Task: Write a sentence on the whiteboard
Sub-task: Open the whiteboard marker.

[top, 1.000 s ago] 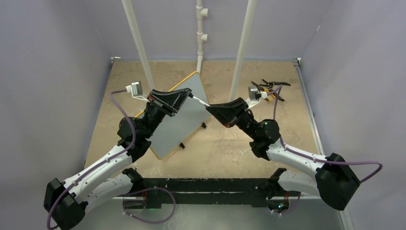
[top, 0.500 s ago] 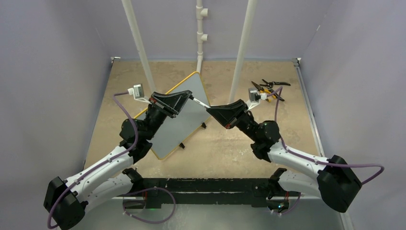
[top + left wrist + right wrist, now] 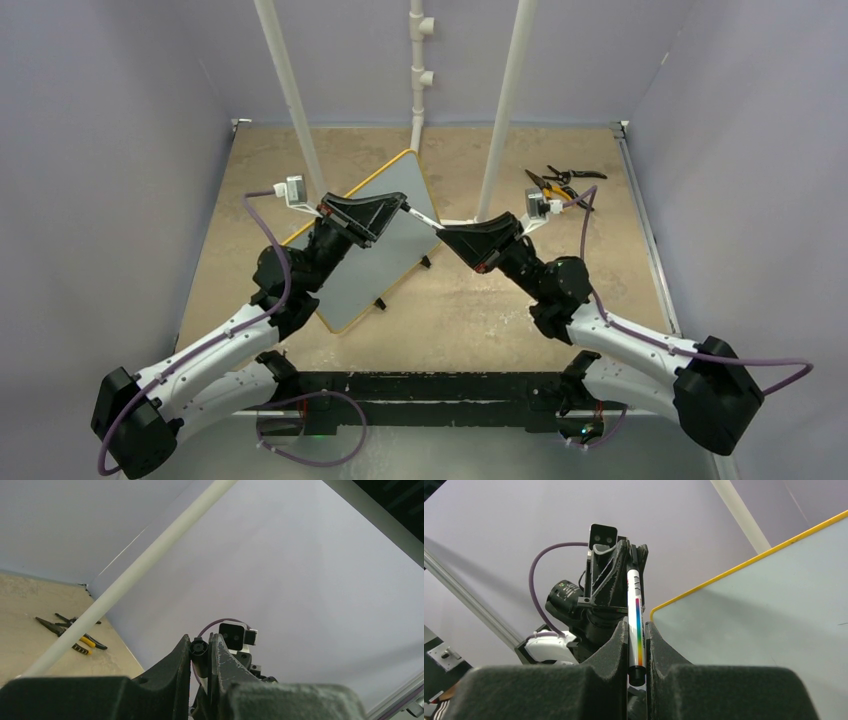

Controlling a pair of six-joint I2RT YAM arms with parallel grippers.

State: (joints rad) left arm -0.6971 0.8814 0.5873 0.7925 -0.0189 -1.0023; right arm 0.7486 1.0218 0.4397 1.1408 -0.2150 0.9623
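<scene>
The yellow-framed pale grey whiteboard (image 3: 375, 265) lies on the tan table (image 3: 480, 300), blank as far as shows. Above it, the left claw (image 3: 399, 202) and right claw (image 3: 442, 230) each clamp one end of a white rainbow-striped marker (image 3: 422, 214); the sentence is unwritten.

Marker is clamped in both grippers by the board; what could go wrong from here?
Both the left gripper and right gripper are shut on the marker, so an off-axis pull could wrench it out of one grip. A dropped marker would likely fall by the whiteboard edge and could streak it.
</scene>
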